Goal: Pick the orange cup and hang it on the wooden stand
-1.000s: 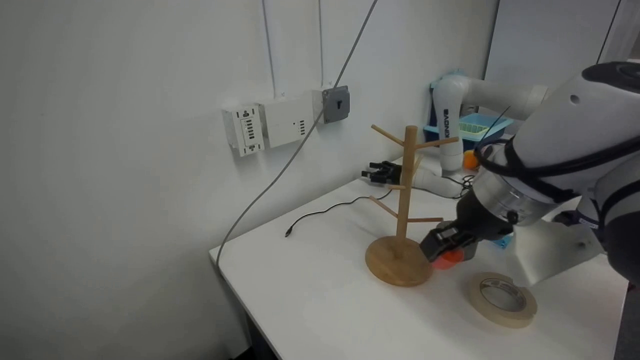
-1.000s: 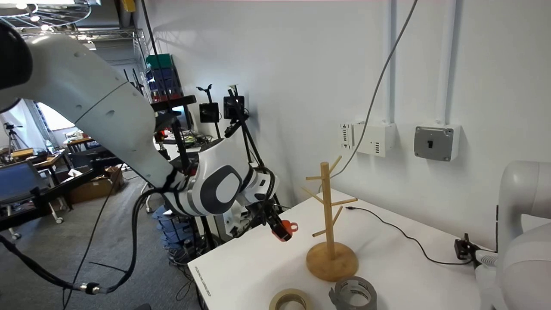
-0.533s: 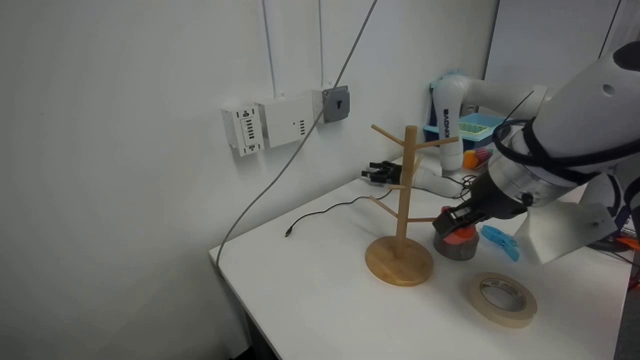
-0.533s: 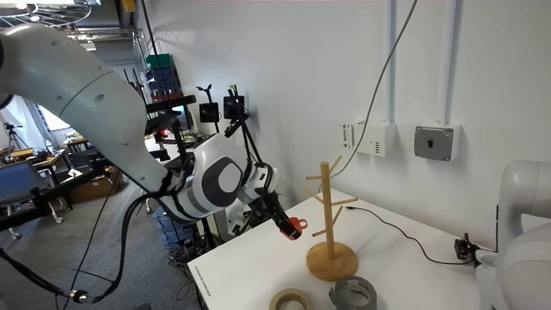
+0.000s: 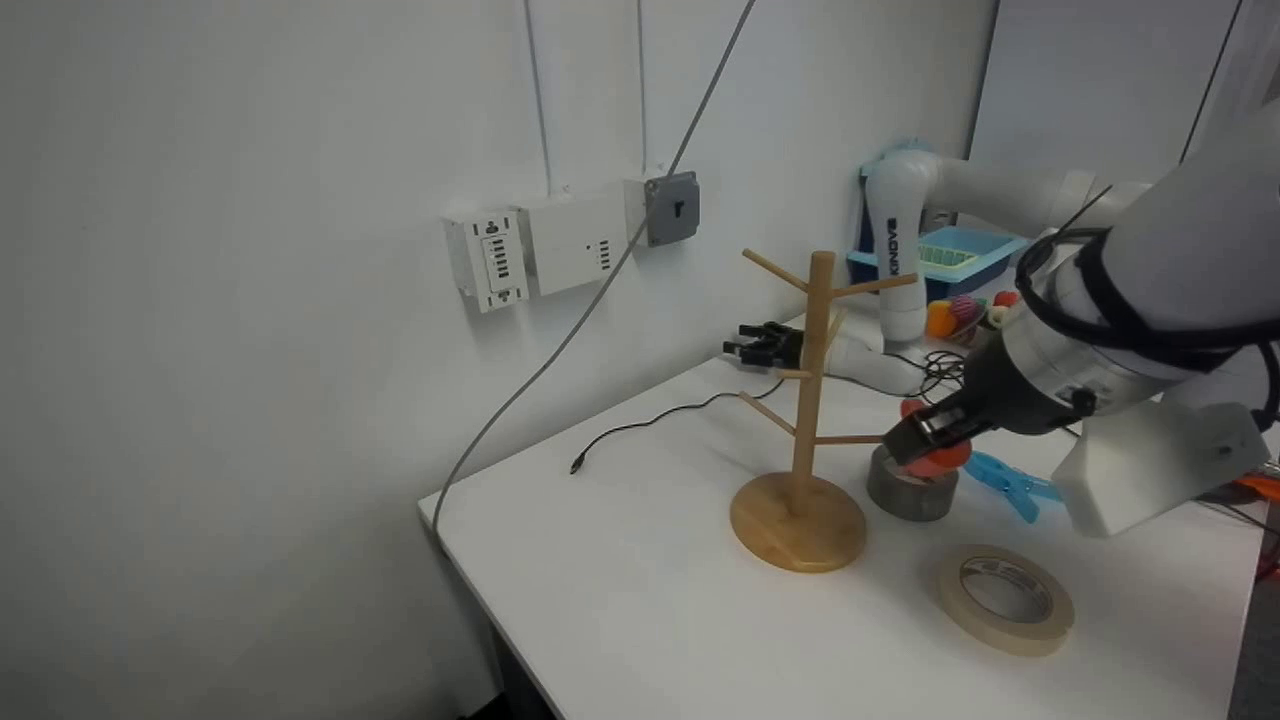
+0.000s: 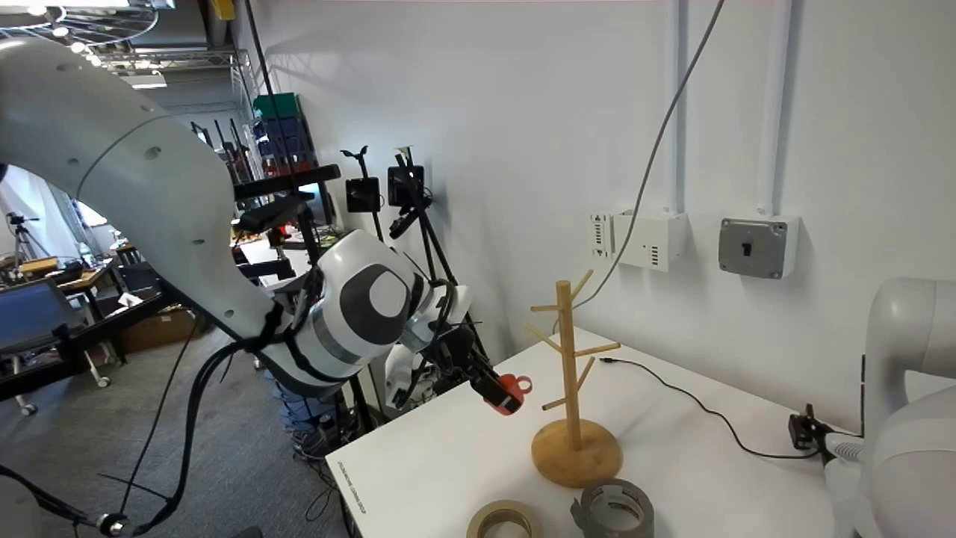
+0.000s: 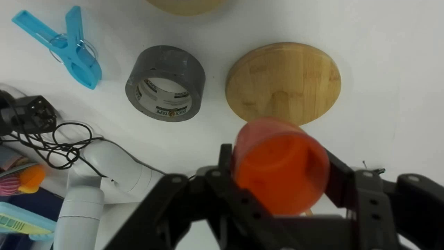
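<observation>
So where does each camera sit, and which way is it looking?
An exterior view: stands apart from the arm, which enters at right, and looks over the table at the wooden stand.
An exterior view: also apart, faces the wooden stand and wall; grey floor and the arm show at left.
Wrist view: rides on the arm, looking down at the table; the gripper shows, closed on the orange cup.
Both exterior views share the wooden stand, gripper and orange cup.

The squat plastic cup [image 7: 281,170] is bright orange, the pegged wooden stand [image 6: 570,373] honey-brown, its round base [image 7: 286,78] grain-striped; the thick tape roll [image 7: 171,62] is grey, the V-shaped plastic clip [image 7: 78,59] blue.
</observation>
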`<state>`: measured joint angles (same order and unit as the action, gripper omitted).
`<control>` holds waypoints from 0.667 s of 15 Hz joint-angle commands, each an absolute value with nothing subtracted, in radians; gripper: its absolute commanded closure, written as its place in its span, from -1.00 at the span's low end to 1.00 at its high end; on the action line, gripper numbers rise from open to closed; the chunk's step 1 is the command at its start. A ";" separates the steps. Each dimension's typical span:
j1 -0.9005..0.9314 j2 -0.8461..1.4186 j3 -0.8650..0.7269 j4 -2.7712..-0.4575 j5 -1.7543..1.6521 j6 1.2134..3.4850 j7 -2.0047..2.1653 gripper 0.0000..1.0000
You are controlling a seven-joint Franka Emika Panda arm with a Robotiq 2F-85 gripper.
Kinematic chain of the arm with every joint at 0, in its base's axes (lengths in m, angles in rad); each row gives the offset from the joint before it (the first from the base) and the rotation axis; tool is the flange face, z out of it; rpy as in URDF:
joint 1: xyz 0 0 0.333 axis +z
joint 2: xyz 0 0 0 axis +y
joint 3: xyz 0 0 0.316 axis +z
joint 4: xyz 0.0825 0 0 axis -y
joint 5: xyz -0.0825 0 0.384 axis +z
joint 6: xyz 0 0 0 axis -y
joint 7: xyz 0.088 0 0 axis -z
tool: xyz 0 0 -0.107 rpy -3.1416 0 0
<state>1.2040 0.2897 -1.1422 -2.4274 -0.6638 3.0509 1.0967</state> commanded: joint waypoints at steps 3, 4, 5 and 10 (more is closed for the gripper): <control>1.382 0.331 -1.335 -2.444 -0.722 3.074 1.191 0.33; 1.409 0.339 -1.363 -2.451 -0.721 3.072 1.195 0.33; 1.430 0.351 -1.386 -2.459 -0.718 3.075 1.195 0.33; 1.452 0.398 -1.395 -2.495 -0.686 3.065 1.185 0.33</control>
<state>1.4323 0.3600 -1.3808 -2.4733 -0.6854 3.0509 1.1561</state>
